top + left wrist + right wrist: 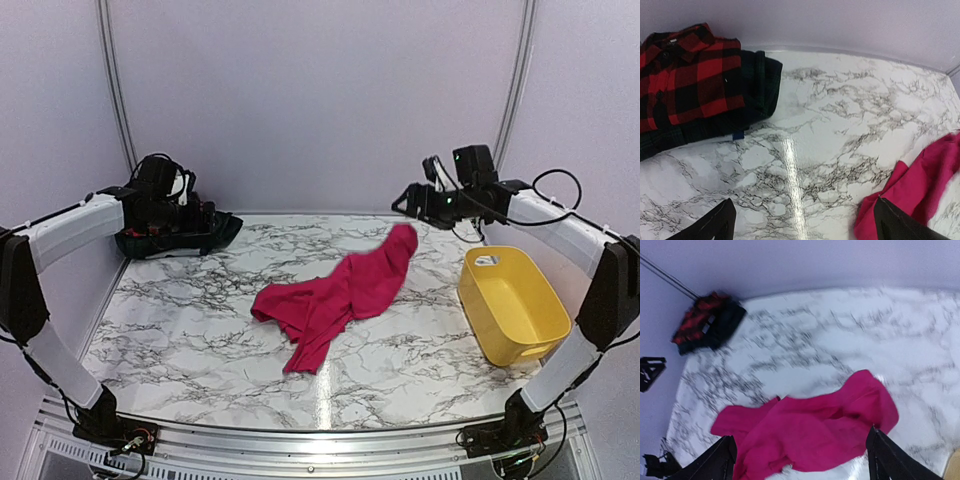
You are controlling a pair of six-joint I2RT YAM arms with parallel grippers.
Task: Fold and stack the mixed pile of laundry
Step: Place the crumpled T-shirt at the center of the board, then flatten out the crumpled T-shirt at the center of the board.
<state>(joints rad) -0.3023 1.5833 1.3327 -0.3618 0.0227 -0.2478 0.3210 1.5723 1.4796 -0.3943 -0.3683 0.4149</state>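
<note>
Now the pink garment [340, 295] lies crumpled in mid worktop [200, 330], well apart from the folded red check [690, 75] and plaid [760, 85] at the far-left corner. Both arms' jaws gape empty; better to pinch two corners and spread it flat first.

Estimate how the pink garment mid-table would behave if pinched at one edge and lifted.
Probably floppy: the pink garment lies crumpled in soft folds, so it would likely drape and trail. It looks thin, so probably light. Pushed, it may bunch up rather than slide whole across the marble table.
</note>
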